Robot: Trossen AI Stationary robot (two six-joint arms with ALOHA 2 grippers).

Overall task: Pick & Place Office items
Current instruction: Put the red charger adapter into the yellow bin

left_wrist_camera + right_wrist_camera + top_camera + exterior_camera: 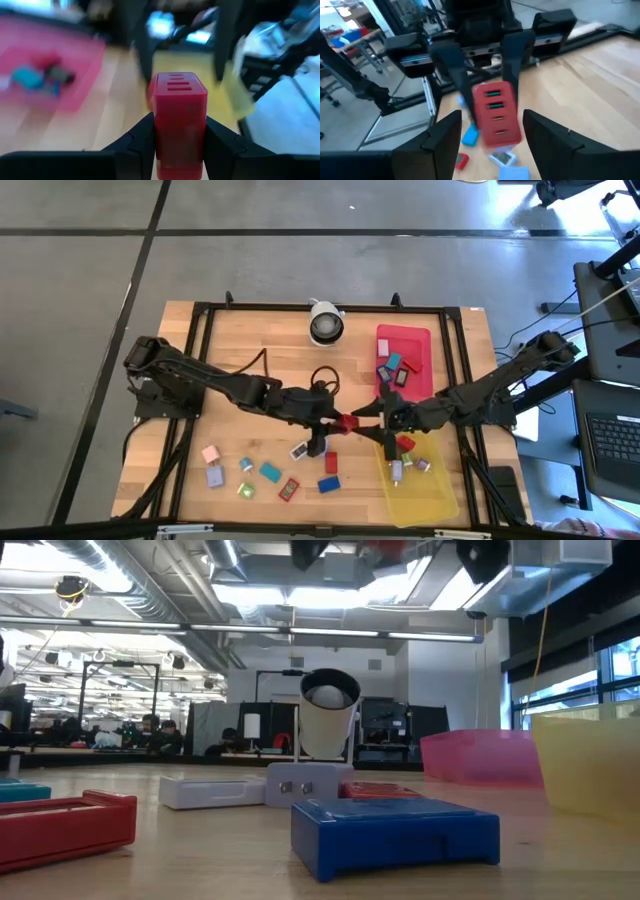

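Observation:
A red block point(347, 422) with grooves on its end face hangs above the table's middle, with my left gripper point(338, 423) shut on it. My right gripper point(373, 420) faces it from the table's right side. It is open, and in its wrist view its fingers point(445, 137) stand apart on either side of the block point(495, 114) without touching it. Several other office items lie flat on the wood near the front: a pink one point(211, 453), a lilac one point(215, 476), a teal one point(270, 471) and a blue one point(328, 484). My left gripper pinches the red block's two long sides point(159, 135) between its two fingers point(137, 142). The fingers come from the table's left, close to level and slanting a little down. The block sticks out past the fingertips, grooved end point(177, 82) foremost, lifted clear of the table.
A red tray point(425, 340) with a few items stands at the back right and a yellow tray point(440, 505) with a few items at the front right. A white round open-topped holder sits at the far middle. In the low view a blue block point(395, 830) lies close in front.

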